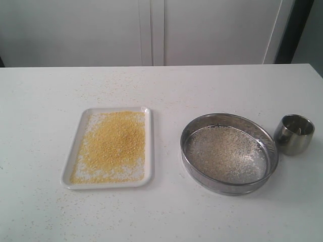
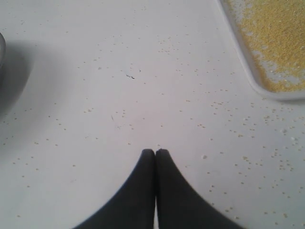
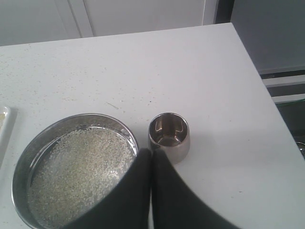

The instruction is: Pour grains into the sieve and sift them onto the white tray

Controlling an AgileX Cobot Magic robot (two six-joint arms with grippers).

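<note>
- Left gripper (image 2: 155,152): black jaws pressed together, empty, over the white table (image 2: 119,95), which is dotted with stray granules.
- Right gripper (image 3: 152,152): jaws also closed, empty, above the spot where the sieve (image 3: 27,144) and the steel cup (image 3: 169,138) nearly meet.
- The sieve holds paler grains (image 1: 227,154) on its mesh.
- The white tray (image 1: 149,146), well left of the sieve, carries golden grains (image 1: 113,146).

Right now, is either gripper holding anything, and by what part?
Nothing. Both are shut and empty: left gripper, right gripper.
</note>
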